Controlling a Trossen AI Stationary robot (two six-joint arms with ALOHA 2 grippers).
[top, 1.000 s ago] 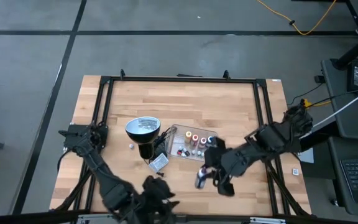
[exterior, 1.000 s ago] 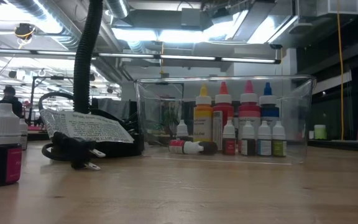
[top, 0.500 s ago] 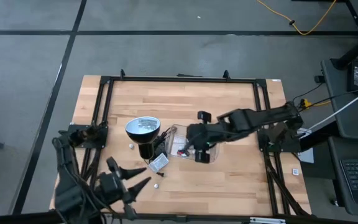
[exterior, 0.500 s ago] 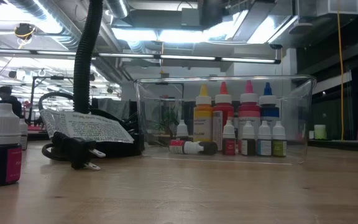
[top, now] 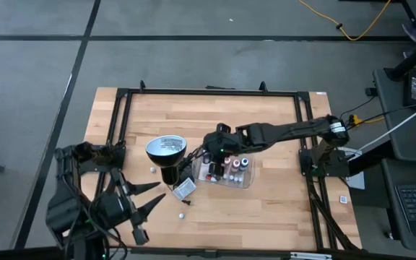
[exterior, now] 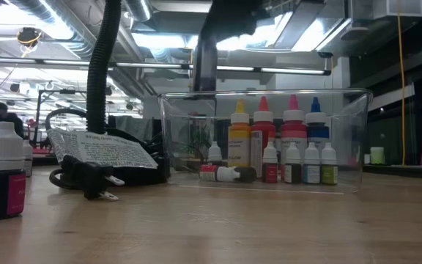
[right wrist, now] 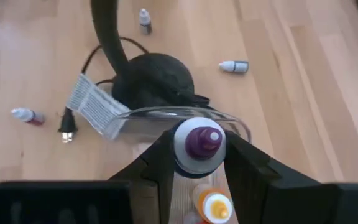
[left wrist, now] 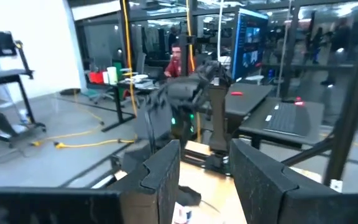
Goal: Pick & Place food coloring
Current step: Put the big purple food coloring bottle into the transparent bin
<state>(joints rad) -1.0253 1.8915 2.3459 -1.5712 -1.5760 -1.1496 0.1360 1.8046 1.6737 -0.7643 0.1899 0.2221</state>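
One purple-capped bottle (right wrist: 197, 146) sits clamped in the right claw (right wrist: 196, 163) above the tray (right wrist: 232, 123) — placing step; next, lower and release. Left claw (left wrist: 205, 171) waits, parted.

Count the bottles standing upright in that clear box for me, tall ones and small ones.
Tall bottles: 4
Small bottles: 5
Total standing: 9
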